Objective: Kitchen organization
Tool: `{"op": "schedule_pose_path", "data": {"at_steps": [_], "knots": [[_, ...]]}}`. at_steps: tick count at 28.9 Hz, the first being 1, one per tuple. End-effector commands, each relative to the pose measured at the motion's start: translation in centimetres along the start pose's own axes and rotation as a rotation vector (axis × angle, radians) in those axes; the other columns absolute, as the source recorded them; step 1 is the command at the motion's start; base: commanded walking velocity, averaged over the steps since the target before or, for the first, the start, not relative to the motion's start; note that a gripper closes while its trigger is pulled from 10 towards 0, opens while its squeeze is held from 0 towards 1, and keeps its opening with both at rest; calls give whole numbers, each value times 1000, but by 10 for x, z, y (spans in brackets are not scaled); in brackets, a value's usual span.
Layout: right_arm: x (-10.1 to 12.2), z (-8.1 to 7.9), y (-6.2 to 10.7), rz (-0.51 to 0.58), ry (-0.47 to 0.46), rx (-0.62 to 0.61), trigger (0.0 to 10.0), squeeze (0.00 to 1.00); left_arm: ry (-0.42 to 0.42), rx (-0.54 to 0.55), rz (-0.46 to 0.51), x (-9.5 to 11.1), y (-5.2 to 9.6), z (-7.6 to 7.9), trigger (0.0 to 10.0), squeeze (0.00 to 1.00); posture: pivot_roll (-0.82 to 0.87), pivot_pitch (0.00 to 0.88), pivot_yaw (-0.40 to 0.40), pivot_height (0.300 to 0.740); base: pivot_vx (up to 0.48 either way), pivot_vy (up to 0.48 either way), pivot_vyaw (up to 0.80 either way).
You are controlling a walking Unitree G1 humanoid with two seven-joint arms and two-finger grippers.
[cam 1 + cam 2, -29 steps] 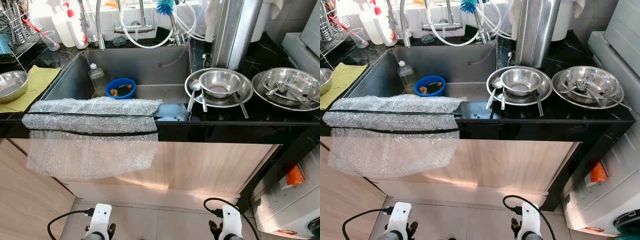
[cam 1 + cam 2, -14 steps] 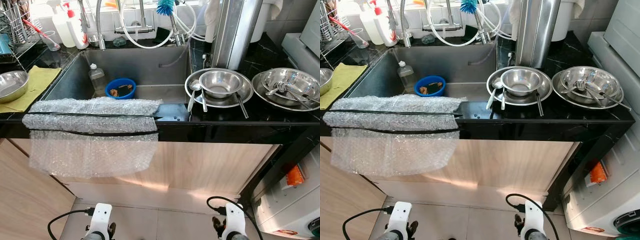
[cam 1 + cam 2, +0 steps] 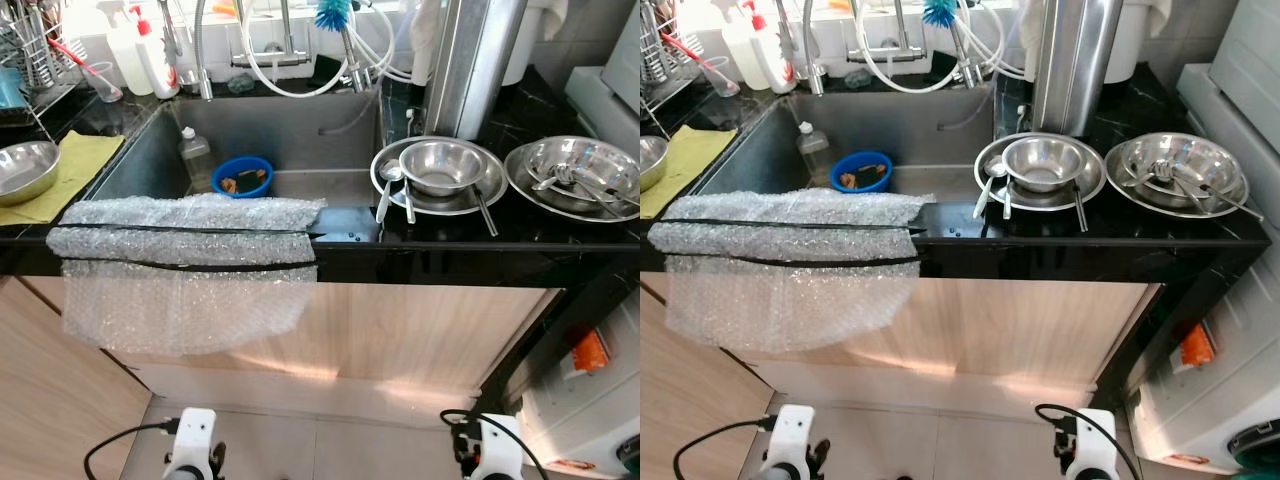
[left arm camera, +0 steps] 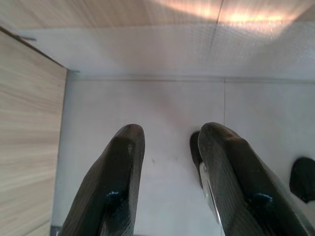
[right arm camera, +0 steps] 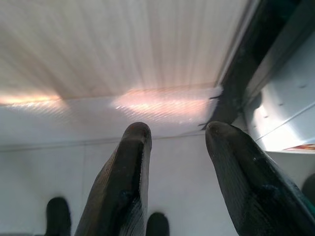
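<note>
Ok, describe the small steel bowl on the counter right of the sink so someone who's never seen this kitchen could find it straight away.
Start at the dark sink and look just right of it, on the black counter. There a steel plate lies in front of a tall steel cylinder, and the small steel bowl sits on it. Unlike the bowl with cutlery further right, it is empty.

My two head cameras look forward and down from above, sharing the desk [image 3: 450, 255], its sink [image 3: 270, 125] and the floor [image 3: 330, 450] below. Each wrist camera sits close behind its claw, facing that floor and the cabinet front [image 5: 123, 44].
</note>
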State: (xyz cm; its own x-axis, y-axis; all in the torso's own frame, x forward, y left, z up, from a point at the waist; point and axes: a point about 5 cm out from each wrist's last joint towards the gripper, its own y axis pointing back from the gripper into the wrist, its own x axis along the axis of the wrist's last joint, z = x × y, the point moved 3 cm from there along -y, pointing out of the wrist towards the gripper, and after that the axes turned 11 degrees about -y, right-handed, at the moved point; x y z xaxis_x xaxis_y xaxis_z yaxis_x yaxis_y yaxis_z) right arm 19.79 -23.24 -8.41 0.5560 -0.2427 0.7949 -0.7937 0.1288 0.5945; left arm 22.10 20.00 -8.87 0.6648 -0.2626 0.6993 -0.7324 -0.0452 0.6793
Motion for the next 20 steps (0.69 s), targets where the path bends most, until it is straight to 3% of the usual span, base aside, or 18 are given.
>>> {"op": "schedule_pose_path", "data": {"at_steps": [1, 2, 3, 6, 13, 14, 16, 18, 20], "knots": [[6, -1, 3, 64, -1, 12, 10000, 0, 11, 37, 16, -5, 4, -11, 10000, 0, -46, 79, 93, 740, 0, 0, 0], [6, -1, 3, 64, -1, 12, 10000, 0, 11, 37, 16, -5, 4, -11, 10000, 0, -46, 79, 93, 740, 0, 0, 0], [17, 1, 9, 156, 36, 27, 10000, 0, 40, 70, 48, -6, 7, -22, 10000, 0, -46, 81, 94, 740, 0, 0, 0], [27, 2, 17, 241, 48, 48, 10000, 0, 105, 132, 74, -8, 11, -38, 10000, 0, -52, 78, 93, 740, 0, 0, 0], [34, 4, 30, 306, 92, 63, 10000, 0, 145, 213, 129, -10, 19, -57, 10000, 0, -58, 79, 90, 740, 0, 0, 0], [39, 7, 41, 344, 117, 64, 10000, 0, 154, 250, 181, -7, 25, -64, 10000, 0, -60, 82, 90, 740, 0, 0, 0], [42, 7, 46, 362, 124, 62, 10000, 0, 157, 268, 209, -5, 28, -68, 10000, 0, -60, 83, 90, 740, 0, 0, 0], [63, 7, 61, 440, 148, 52, 10000, 0, 179, 348, 323, 10, 39, -83, 10000, 0, -62, 83, 88, 740, 0, 0, 0], [71, 7, 66, 465, 154, 45, 10000, 0, 219, 390, 356, 16, 44, -90, 10000, 0, -65, 80, 88, 740, 0, 0, 0]]}}
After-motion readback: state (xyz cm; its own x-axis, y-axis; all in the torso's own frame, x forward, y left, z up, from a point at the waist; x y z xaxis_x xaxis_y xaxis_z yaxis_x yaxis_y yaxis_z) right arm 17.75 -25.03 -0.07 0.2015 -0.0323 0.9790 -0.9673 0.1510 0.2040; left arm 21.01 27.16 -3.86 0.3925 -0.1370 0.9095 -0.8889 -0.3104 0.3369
